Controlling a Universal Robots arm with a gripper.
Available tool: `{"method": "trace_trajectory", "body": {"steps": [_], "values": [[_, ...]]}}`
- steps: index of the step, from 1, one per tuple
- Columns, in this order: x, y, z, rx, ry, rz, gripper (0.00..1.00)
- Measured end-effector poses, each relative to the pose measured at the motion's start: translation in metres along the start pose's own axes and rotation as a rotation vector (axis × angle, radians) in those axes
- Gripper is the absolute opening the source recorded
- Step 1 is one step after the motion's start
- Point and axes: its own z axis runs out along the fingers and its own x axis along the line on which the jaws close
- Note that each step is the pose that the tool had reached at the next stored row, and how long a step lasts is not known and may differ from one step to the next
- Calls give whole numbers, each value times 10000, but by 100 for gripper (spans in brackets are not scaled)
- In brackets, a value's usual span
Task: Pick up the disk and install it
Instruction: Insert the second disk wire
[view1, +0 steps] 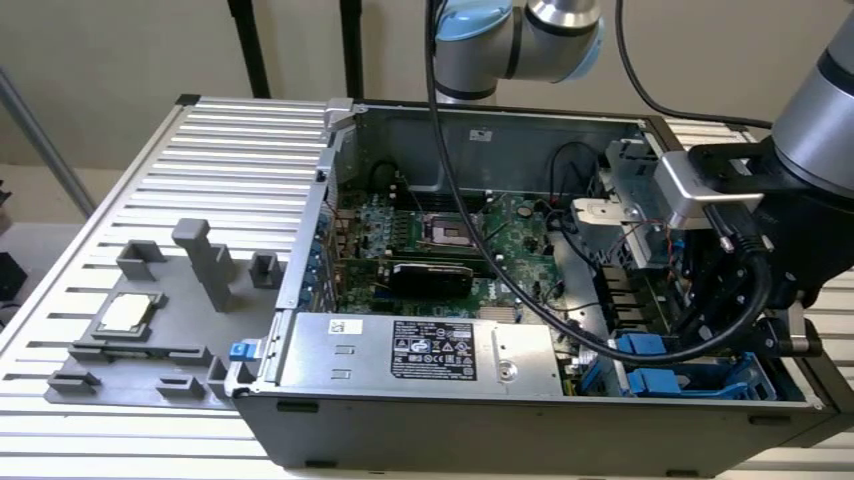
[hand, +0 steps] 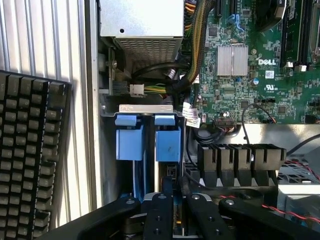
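The disk (hand: 167, 142), edged by its bright blue bracket, stands on edge in the drive bay at the front corner of the open computer case (view1: 307, 240). In the exterior view its blue end (view1: 641, 345) shows at the exterior view's right, below my arm's wrist. My gripper (hand: 173, 212) is directly over the disk's near end, its black fingers (hand: 159, 215) drawn close together on the disk's thin edge. A second blue-bracketed drive (hand: 129, 142) sits in the neighbouring slot, beside the held one.
The silver power supply box (view1: 441, 350) with a black label lies next to the bay. The green motherboard (view1: 441, 235) fills the case floor. Black connectors (hand: 235, 157) and cables crowd the bay's side. A keyboard (hand: 30, 150) lies outside the case. A grey fixture holds a processor chip (view1: 123, 315).
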Motion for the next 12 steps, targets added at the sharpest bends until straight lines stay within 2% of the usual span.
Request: {"method": "trace_trajectory", "body": {"steps": [8,9,11,12], "values": [[4,1,28,1,2,0,18],[4,1,28,0,0,0,24],[4,0,11,0,-1,0,24],[4,0,-2,-2,-1,0,31]]}}
